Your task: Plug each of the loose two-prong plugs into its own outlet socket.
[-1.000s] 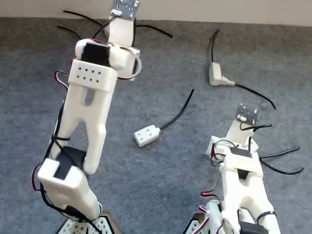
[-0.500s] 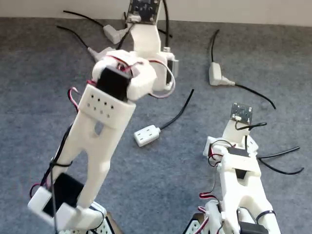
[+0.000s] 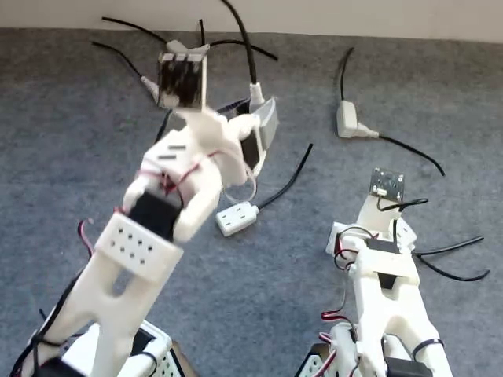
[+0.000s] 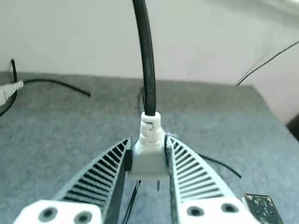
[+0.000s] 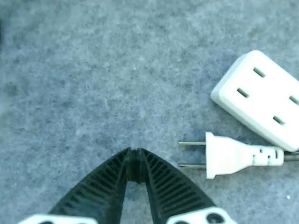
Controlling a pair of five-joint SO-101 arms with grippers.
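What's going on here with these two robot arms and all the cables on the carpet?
The left gripper is shut on a white two-prong plug and holds it above the grey carpet, with its black cord rising from it. A white outlet block lies on the carpet nearby. The right gripper is shut and empty, low over the carpet beside another loose plug and a second outlet block. Neither of these plugs is in a socket.

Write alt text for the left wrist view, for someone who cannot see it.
The left gripper is shut on a white two-prong plug, whose black cord rises out of the top of the picture. Grey carpet and a pale wall lie behind.
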